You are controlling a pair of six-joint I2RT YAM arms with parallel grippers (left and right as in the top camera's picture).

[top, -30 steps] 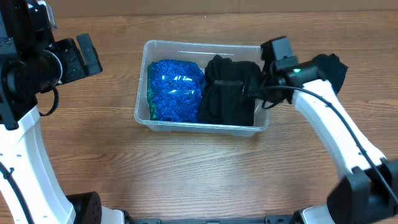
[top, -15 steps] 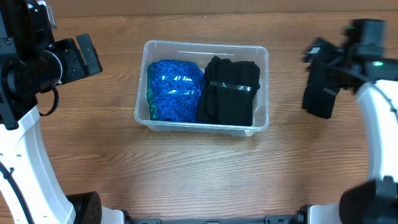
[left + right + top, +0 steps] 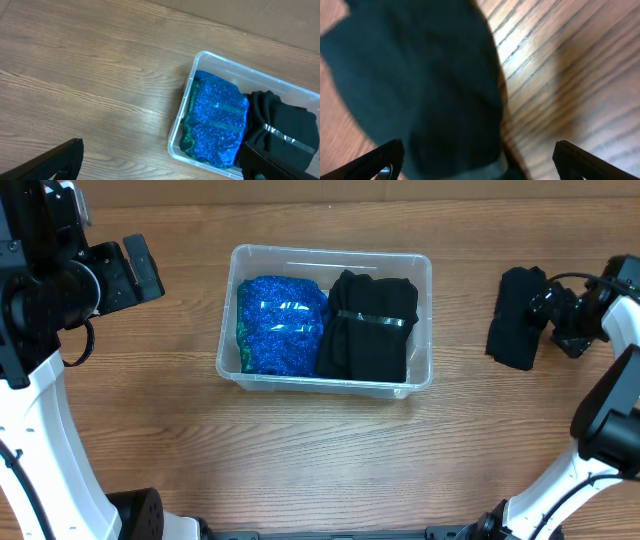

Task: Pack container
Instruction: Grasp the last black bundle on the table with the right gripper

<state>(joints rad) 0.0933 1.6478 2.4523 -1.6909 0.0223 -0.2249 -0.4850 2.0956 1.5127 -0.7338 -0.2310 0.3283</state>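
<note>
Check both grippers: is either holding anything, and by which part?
Nothing is held. The right gripper stands open over the black bundle lying on the table; the left gripper is open and empty.

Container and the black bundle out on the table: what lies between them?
Only bare wooden table between the container and the black bundle, clear in the overhead view.

No writing, brand, number or sign can be read anywhere, neither on the clear container, on the glittery blue bundle and black bundle inside it, nor on the black cloth lying on the wooden table.
</note>
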